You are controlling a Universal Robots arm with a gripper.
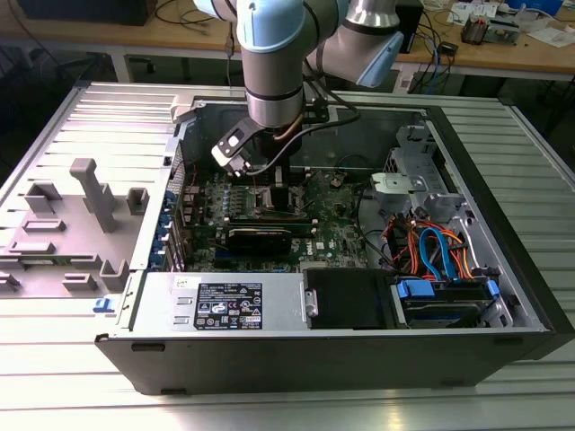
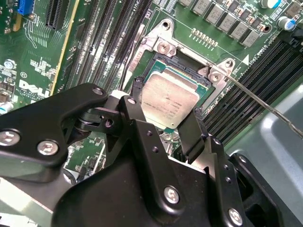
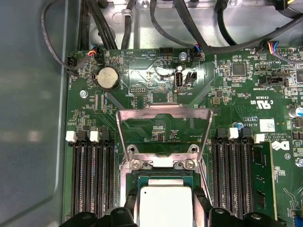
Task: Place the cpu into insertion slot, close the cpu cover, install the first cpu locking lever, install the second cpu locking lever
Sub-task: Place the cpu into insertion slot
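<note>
Silver-grey and flat, the cpu sits between the two black fingers of the gripper. They press on its opposite edges, right over the insertion slot. Whether the cpu is fully down in the slot I cannot tell. By my judgement you want it level and square to the slot's rim: lower it straight, with no sideways drag, and let go only once it lies flat. In the first wrist view the cpu cover stands swung up and away from the slot, so nothing hangs over the chip. A thin wire lever runs out from the slot's corner; mind it.

For room, read the exterior view from its left. Grey fixture blocks stand on the table outside the case, well apart from the work. Next comes the case's side wall, then a row of blue tabs at the board's edge. The gripper hangs over the green motherboard mid-case. At the exterior view's right, a metal drive cage and orange and blue cables crowd the corner. Straight up looks like your freest way out.
</note>
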